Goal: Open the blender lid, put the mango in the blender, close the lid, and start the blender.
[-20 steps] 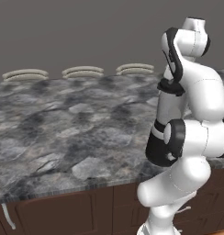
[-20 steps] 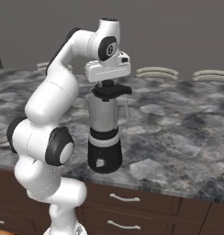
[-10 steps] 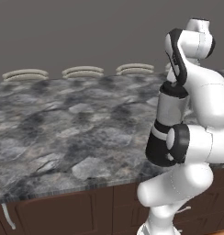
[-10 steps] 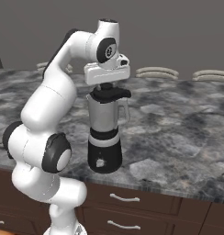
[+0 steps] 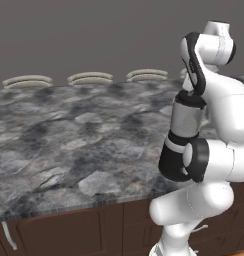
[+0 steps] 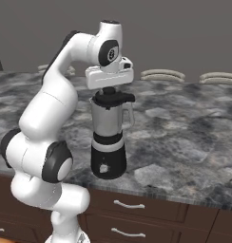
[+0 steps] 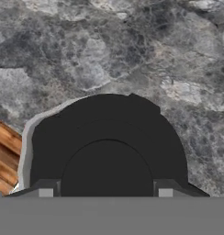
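On the marbled counter (image 6: 194, 137), the gripper (image 6: 110, 90) sits atop the blender (image 6: 109, 135), its 2 fingers pinching the blender lid (image 7: 107, 142) knob.

My arm (image 6: 46, 118) is glossy white, built of rounded, bulbous segments joined by dark, near-black joint bands. A flat white hand block (image 6: 110, 76) sits at its end, below a round black disc on the wrist.

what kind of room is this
Most likely a kitchen, a rendered one: a dark grey marbled stone counter over brown wooden drawers with metal handles, and a blender standing near the counter's front edge.
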